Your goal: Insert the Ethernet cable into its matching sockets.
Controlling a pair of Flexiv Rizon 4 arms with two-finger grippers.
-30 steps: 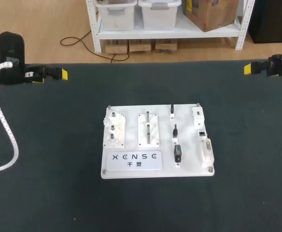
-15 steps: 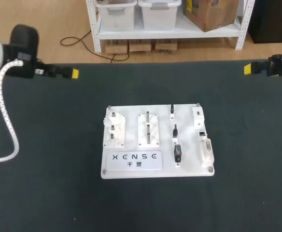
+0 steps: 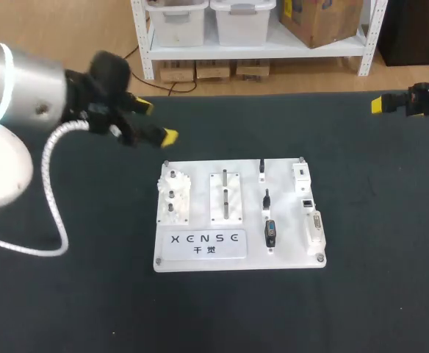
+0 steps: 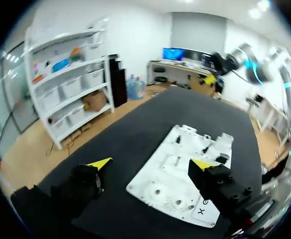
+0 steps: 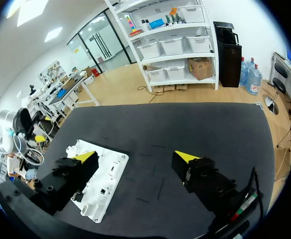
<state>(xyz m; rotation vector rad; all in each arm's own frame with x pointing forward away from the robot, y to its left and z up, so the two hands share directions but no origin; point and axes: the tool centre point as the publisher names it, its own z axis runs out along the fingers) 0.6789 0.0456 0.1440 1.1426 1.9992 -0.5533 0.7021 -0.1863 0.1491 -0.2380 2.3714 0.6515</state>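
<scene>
Your left gripper hangs wide open near the board's far left corner, your right gripper wide open at the table's far right corner.

Overhead plus both wrists, shared board

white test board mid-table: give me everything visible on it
White rectangular board, plastic-looking, lies flat on the dark table with screws at its corners. From the left it carries a white gear block, a slotted plate with pegs, small black connectors and white sockets along the right edge. A printed label sits in front. Nothing else touches it.
</scene>
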